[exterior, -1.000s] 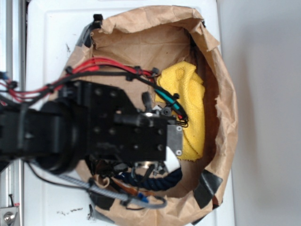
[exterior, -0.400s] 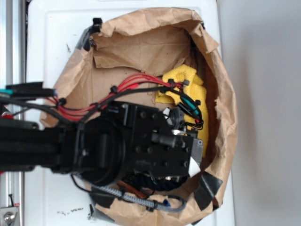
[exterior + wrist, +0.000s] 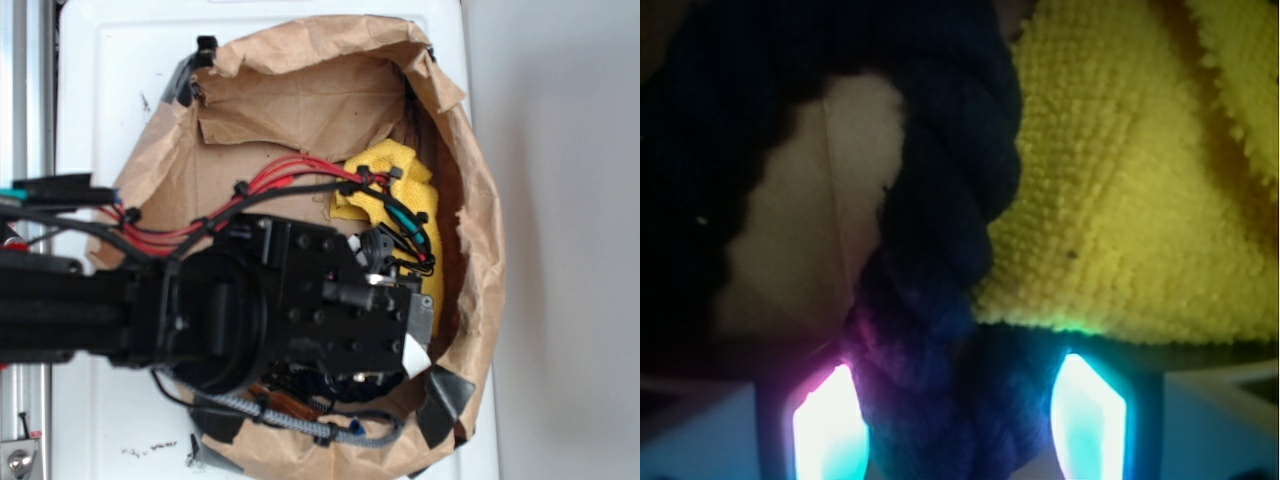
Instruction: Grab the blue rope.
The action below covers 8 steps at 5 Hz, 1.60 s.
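Fingers (image 3: 958, 420) sit spread, straddling the blue rope (image 3: 940, 230) at lower centre of my wrist view beside the yellow cloth (image 3: 1120, 180), barely moved since a moment ago, so I judge closing comes next.

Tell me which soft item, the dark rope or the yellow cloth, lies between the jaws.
The dark navy twisted rope: it runs down between the two glowing fingers, while the yellow terry cloth lies off to one side.

A black robot arm (image 3: 250, 310) reaches into a crumpled brown paper bag (image 3: 300, 90), covering much of a yellow cloth (image 3: 385, 170); its fingers are hidden.
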### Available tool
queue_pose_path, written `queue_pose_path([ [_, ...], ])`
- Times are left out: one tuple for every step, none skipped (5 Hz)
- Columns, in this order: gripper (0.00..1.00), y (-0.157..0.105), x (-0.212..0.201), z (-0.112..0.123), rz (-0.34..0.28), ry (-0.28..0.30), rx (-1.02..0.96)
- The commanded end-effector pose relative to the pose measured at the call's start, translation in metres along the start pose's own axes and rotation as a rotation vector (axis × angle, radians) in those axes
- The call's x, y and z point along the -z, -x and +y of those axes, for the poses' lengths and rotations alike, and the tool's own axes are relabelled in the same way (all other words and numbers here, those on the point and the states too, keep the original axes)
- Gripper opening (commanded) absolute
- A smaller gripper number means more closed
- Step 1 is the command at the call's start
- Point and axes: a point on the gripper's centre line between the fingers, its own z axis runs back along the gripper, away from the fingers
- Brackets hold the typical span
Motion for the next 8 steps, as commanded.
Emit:
queue_pose_path([
  [0.0, -0.006, -0.027, 0.012, -0.092, 0.006, -0.045],
  [0.0, -0.004, -0.035, 0.019, -0.109, 0.013, -0.089],
  [0.0, 0.008, -0.062, 0.029, -0.165, 0.054, -0.132],
  [0.0, 0.024, -0.099, 0.037, -0.235, 0.112, -0.172],
  [0.0, 0.034, -0.124, 0.042, -0.272, 0.165, -0.19],
  [0.0, 0.038, -0.132, 0.045, -0.284, 0.19, -0.192],
  [0.0, 0.044, -0.142, 0.044, -0.267, 0.212, -0.181],
  [1.0, 0.038, -0.123, 0.03, -0.219, 0.192, -0.124],
])
